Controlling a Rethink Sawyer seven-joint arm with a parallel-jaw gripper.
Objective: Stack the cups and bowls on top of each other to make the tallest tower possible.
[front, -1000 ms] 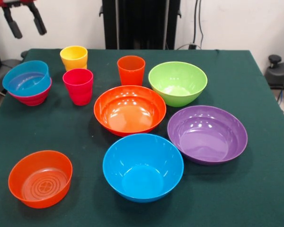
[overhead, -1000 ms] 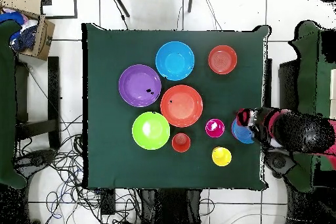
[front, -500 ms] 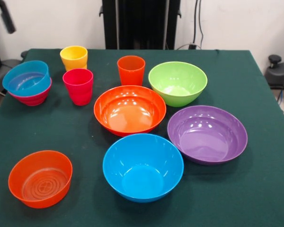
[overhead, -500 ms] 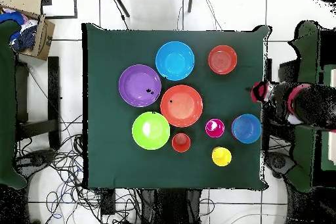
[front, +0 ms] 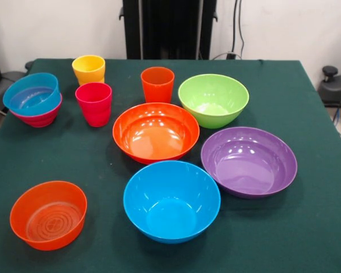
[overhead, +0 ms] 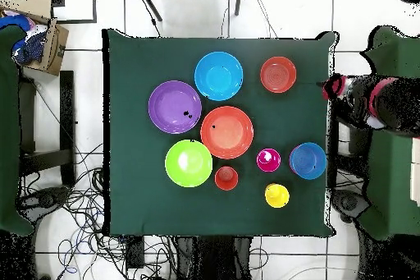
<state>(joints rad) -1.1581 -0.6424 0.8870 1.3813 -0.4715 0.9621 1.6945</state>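
Three cups stand toward the back: yellow [front: 88, 68], red-pink [front: 94, 102] and orange [front: 157, 83]. A translucent blue bowl [front: 32, 94] sits nested in a magenta bowl [front: 38, 118] at the left edge. The lime green bowl [front: 213, 99], large orange bowl [front: 156, 131], purple bowl [front: 249, 160], blue bowl [front: 171, 200] and small translucent orange bowl [front: 48, 214] each stand alone and upright. My gripper [overhead: 334, 89] shows only in the overhead view, just off the table's right edge, level with the small orange bowl [overhead: 278, 75] and holding nothing I can see.
The dark green cloth [front: 307, 227] covers the whole table. A black stand [front: 169, 28] rises behind the far edge. A cardboard box [overhead: 41, 34] and cables [overhead: 74, 211] lie on the floor beside the table.
The arm has drawn away from the blue-in-magenta pile, left the front view, and slid along the table's right edge in the overhead view. No bowl or cup has moved.
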